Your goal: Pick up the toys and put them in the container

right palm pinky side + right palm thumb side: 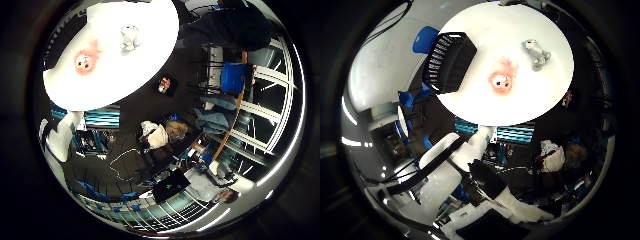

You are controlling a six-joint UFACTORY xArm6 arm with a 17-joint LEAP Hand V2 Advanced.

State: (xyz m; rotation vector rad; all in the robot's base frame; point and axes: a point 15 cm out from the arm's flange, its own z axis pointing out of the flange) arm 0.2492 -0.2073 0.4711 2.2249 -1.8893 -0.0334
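A pink fuzzy toy with big eyes [502, 79] lies near the middle of a round white table [540, 100]. A small grey plush toy [535, 53] lies a short way from it on the same table. A black slatted container [448, 61] stands at the table's rim on the pink toy's other side. Both toys are far from the palm and look small. White and black parts of my hand [470, 170] reach in at the view's edge, well clear of the toys; how its fingers stand does not show.
Around the table the floor is dark. Blue chairs [426, 39] stand beyond the container. A small red and white object [164, 85] lies on the floor by the table. Desks with equipment and seated people fill the room's far side.
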